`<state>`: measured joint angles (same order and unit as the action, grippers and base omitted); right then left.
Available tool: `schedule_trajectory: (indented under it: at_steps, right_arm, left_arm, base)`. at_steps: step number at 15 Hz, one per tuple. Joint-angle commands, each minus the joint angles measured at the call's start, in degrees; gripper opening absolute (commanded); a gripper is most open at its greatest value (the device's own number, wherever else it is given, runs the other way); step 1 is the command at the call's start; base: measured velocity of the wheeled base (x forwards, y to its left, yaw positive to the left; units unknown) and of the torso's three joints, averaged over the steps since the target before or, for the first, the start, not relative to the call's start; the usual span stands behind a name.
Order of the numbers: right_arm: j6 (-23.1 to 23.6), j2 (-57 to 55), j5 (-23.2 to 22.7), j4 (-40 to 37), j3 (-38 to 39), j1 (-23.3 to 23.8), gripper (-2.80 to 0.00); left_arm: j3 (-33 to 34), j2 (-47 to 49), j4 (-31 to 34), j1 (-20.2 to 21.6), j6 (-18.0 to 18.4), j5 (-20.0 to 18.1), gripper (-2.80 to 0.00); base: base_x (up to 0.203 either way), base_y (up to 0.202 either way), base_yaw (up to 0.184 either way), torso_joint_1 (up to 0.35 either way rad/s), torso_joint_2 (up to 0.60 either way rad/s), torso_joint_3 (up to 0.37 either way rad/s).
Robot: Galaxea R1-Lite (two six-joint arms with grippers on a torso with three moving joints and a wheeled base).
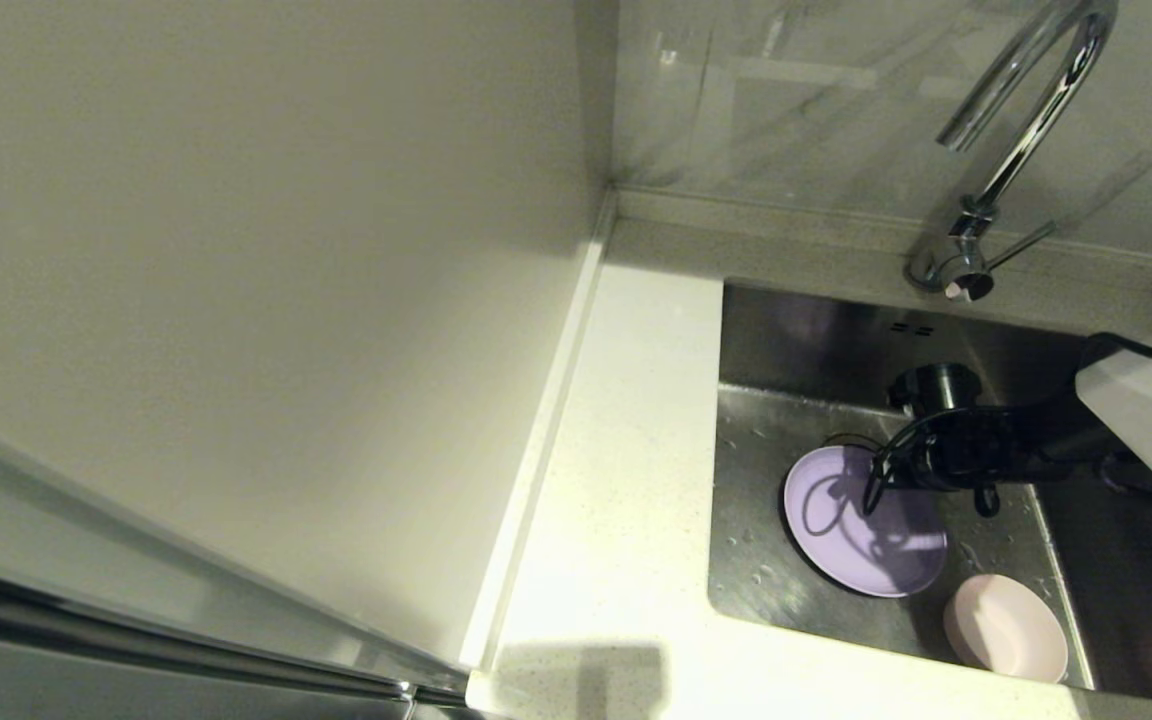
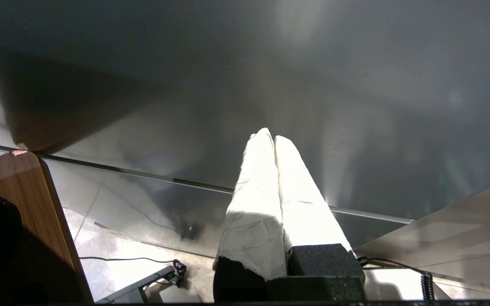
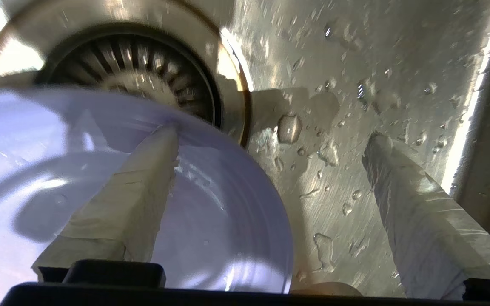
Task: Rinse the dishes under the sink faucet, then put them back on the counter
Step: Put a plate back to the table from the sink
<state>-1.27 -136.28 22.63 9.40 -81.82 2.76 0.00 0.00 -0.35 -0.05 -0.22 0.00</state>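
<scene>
Right pincer point(image 3: 270, 140), spread apart, is lowered astride the plate point(image 1: 861, 540) rim in the sink point(image 1: 786, 340), centre-right, for lifting.

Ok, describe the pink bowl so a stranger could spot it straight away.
Start at the steel sink set into the white counter, below the chrome faucet. On the sink floor, go to the corner nearest the robot. The pink bowl sits there, beside the lavender plate; it is smaller, deeper and pale pink, while the plate is flat and purple.
</scene>
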Motion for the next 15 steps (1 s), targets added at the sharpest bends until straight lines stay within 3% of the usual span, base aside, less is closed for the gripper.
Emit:
schedule_trajectory:
  at_steps: [1,4,6,11,15]
  right_arm:
    - [1.8,-0.6,-0.1,0.3,2.2,0.0,0.0]
    - [9.1,-0.2,-2.1,5.5,7.2,0.0,0.0]
    - [11.6,-0.1,-2.2,7.6,8.6,0.0,0.0]
    - [13.7,1.0,-3.0,7.7,10.4,0.0,0.0]
    - [15.9,1.5,-7.2,7.7,11.6,-0.1,0.0]
  left_arm:
    - [0.2,0.0,-0.1,0.0,0.0,0.0,-2.8]
    - [0.2,0.0,0.0,0.0,0.0,0.0,-2.8]
    - [0.2,0.0,0.0,0.0,0.0,0.0,-2.8]
    - [0.2,0.0,-0.1,0.0,0.0,0.0,-2.8]
    - [0.2,0.0,0.0,0.0,0.0,0.0,-2.8]
  base:
    - [0.0,0.0,0.0,0.0,0.0,0.0]
    - [0.0,0.0,0.0,0.0,0.0,0.0]
    - [0.0,0.0,0.0,0.0,0.0,0.0]
    - [0.0,0.0,0.0,0.0,0.0,0.0]
    - [0.0,0.0,0.0,0.0,0.0,0.0]
